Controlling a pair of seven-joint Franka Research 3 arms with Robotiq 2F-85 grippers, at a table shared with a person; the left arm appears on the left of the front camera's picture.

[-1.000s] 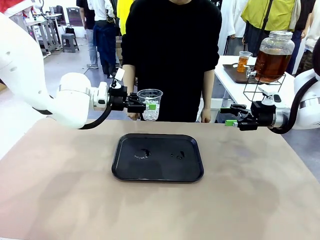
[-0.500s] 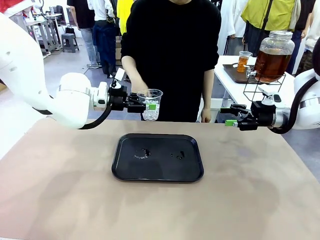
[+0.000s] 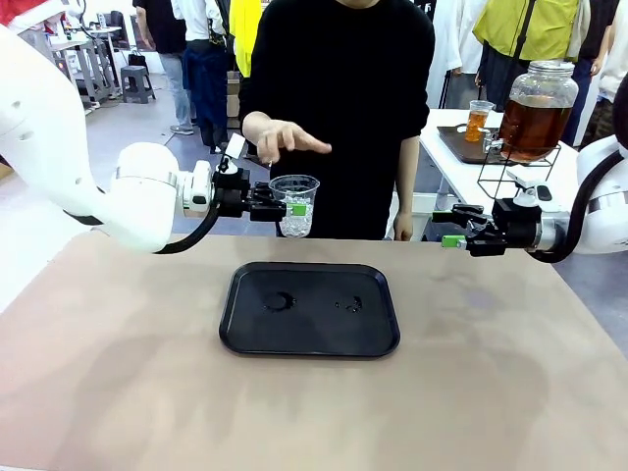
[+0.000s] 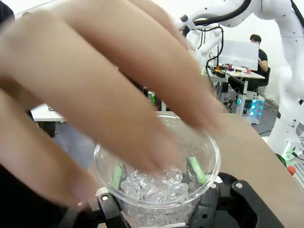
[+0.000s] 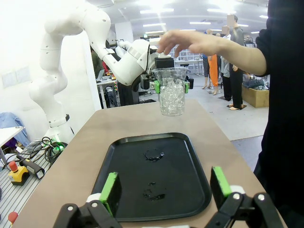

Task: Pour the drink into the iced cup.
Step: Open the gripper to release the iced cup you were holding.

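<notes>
The iced cup (image 3: 294, 205) is clear plastic with ice cubes in its lower half. My left gripper (image 3: 290, 208) is shut on it and holds it upright in the air, beyond the far edge of the black tray (image 3: 314, 336). The left wrist view shows the green pads (image 4: 195, 170) pressed on the cup (image 4: 156, 190), and the person's hand (image 4: 95, 95) hovers just over its rim. My right gripper (image 3: 444, 227) hangs open and empty at the right. The amber drink (image 3: 478, 122) stands in a small cup on the side table, beside a large jar (image 3: 535, 116) of the same liquid.
The tray (image 5: 152, 180) carries wet marks (image 3: 280, 301) and lies mid-table. The person's hand (image 3: 285, 137) is above the cup, and their body is at the far edge. The side table with the jar stand is at the far right. The brown tabletop is open around the tray.
The person's hand rose from behind the cup to just above its rim. Neither arm has moved and the cup stays where it was.
</notes>
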